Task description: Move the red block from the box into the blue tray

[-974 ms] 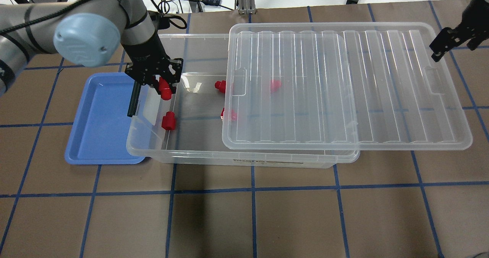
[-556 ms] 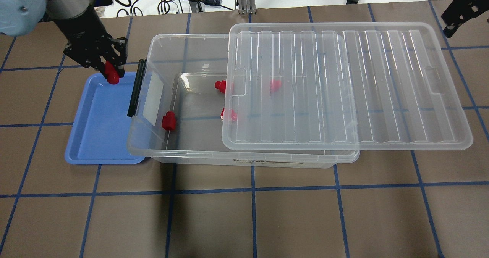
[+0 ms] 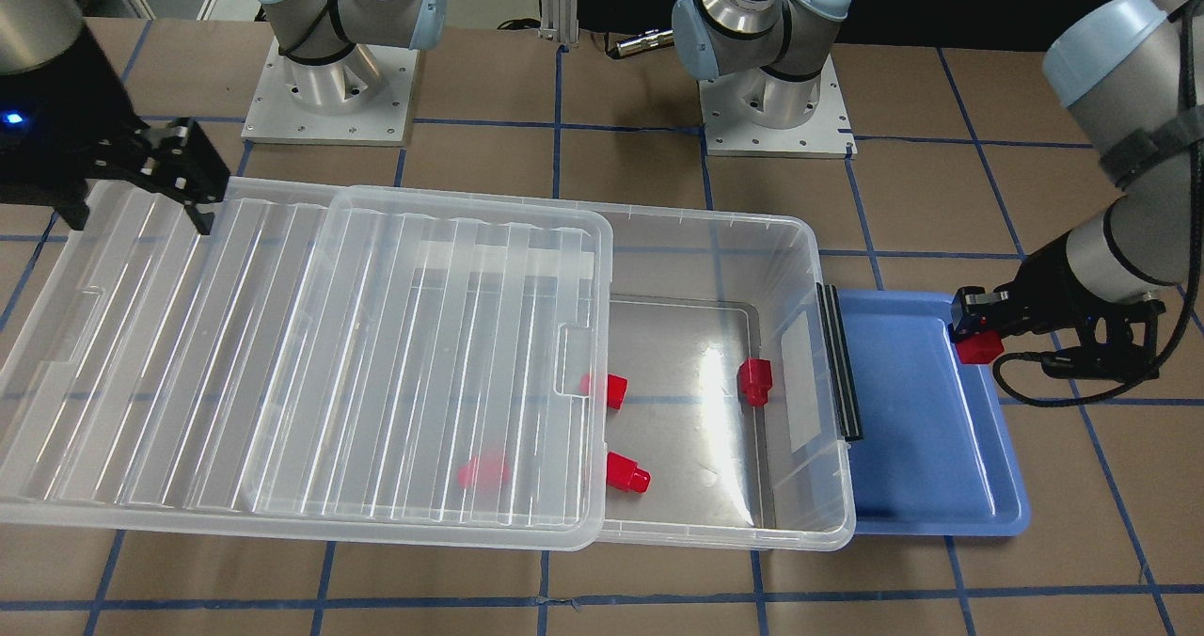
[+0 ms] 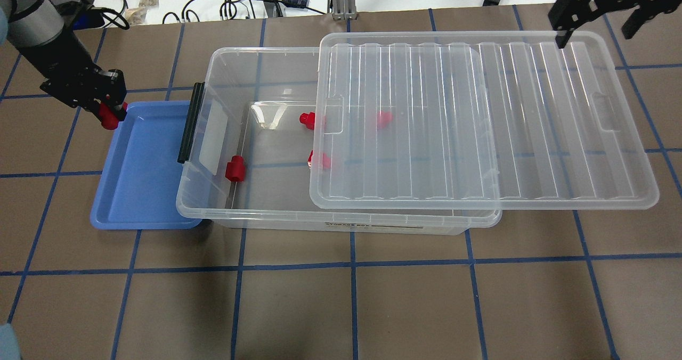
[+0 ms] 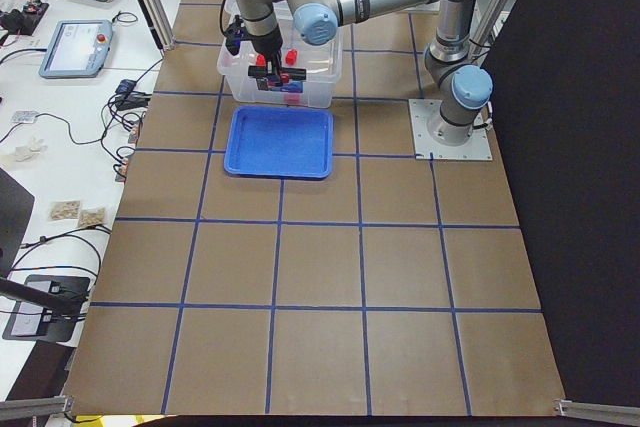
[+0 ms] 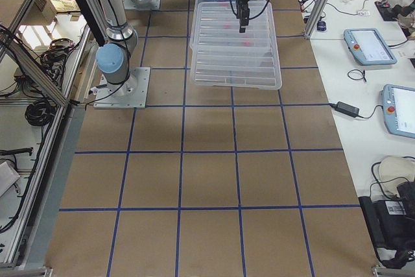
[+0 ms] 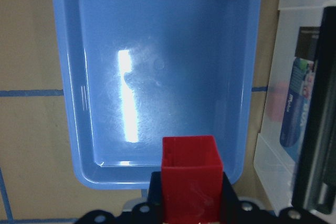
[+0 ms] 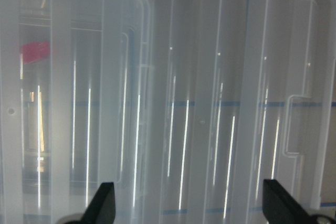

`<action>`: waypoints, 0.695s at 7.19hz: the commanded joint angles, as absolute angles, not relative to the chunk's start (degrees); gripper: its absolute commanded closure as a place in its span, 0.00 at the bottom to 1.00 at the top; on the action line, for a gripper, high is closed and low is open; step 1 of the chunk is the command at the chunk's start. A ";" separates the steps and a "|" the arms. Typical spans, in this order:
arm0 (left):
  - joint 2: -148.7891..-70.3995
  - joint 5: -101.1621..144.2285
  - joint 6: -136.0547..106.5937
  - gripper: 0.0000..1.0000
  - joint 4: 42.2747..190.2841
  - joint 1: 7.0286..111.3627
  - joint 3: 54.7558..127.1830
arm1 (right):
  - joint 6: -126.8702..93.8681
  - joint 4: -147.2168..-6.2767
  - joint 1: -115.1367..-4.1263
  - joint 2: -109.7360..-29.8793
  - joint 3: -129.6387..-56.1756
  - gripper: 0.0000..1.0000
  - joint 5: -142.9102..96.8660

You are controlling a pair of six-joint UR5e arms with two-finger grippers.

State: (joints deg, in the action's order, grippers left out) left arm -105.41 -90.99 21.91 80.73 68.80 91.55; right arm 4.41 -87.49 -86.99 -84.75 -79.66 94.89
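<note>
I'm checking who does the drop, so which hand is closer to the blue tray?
Left. The left hand, gripping a red block, is at the outer rim of the blue tray; the right hand hangs open over the lid, beyond the box.

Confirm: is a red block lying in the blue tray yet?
No, the blue tray floor is bare; the red block sits clamped in the left gripper.

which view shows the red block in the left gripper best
Left wrist-mounted: the red block is large and sharp, held in the left gripper at the blue tray edge. Overhead and front-facing show it small, partly hidden by the gripper; exterior left only a speck; the rest not at all.
</note>
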 commanded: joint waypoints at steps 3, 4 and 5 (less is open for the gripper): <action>-111.95 -91.05 23.90 1.00 69.08 68.12 99.32 | -0.44 -87.98 -90.35 -84.73 -81.56 0.00 94.75; -113.80 -91.05 24.52 1.00 68.12 68.12 99.32 | -0.53 -87.98 -90.35 -84.81 -81.56 0.00 94.75; -115.12 -91.14 27.48 1.00 67.94 68.12 99.23 | -0.61 -88.07 -90.35 -84.81 -81.56 0.00 94.75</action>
State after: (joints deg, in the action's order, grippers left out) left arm -113.24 -91.07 24.97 68.48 68.12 99.23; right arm -0.49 -87.98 -90.33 -84.79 -81.54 94.75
